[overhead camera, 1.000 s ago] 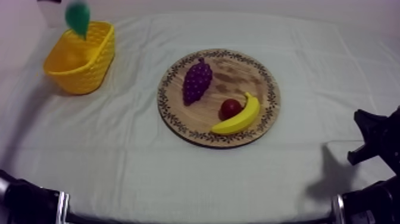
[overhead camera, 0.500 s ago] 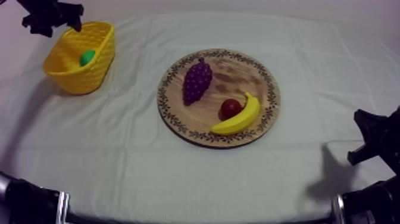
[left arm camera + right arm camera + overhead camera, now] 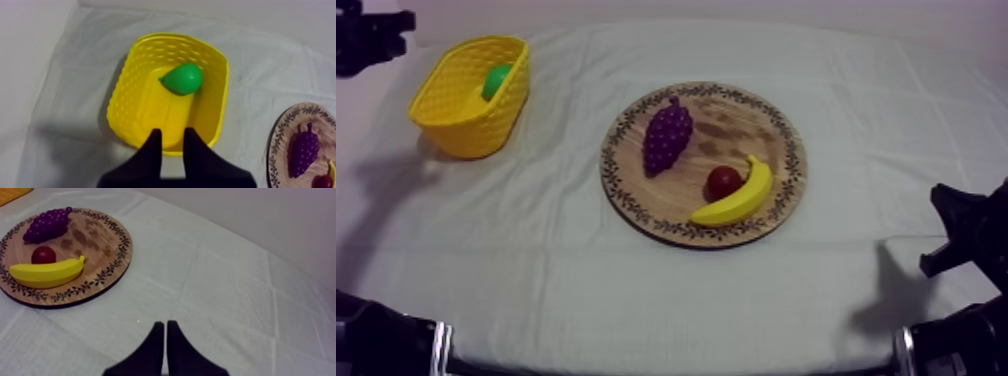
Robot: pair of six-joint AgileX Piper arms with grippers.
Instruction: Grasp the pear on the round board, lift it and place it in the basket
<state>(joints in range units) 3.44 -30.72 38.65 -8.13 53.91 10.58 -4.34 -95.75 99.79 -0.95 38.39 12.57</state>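
Note:
The green pear (image 3: 496, 80) lies inside the yellow basket (image 3: 456, 125) at the table's far left, against its far wall. In the left wrist view the pear (image 3: 182, 79) rests on the floor of the basket (image 3: 127, 90). My left gripper (image 3: 172, 131) hangs high to the left of the basket, its fingers a narrow gap apart with nothing between them. From above, the left gripper (image 3: 402, 20) is up left of the basket, clear of it. My right gripper (image 3: 165, 324) is shut, low at the right side (image 3: 958, 238).
The round wooden board (image 3: 776, 120) sits mid-table with a purple bunch of grapes (image 3: 666, 135), a small red fruit (image 3: 723, 181) and a banana (image 3: 736, 196) on it. Bare cloth lies between basket and board.
The pear, held above the basket a second ago, now lies inside it. My left gripper has pulled back to the left of the basket and its fingers have drawn closer. The right arm is still.

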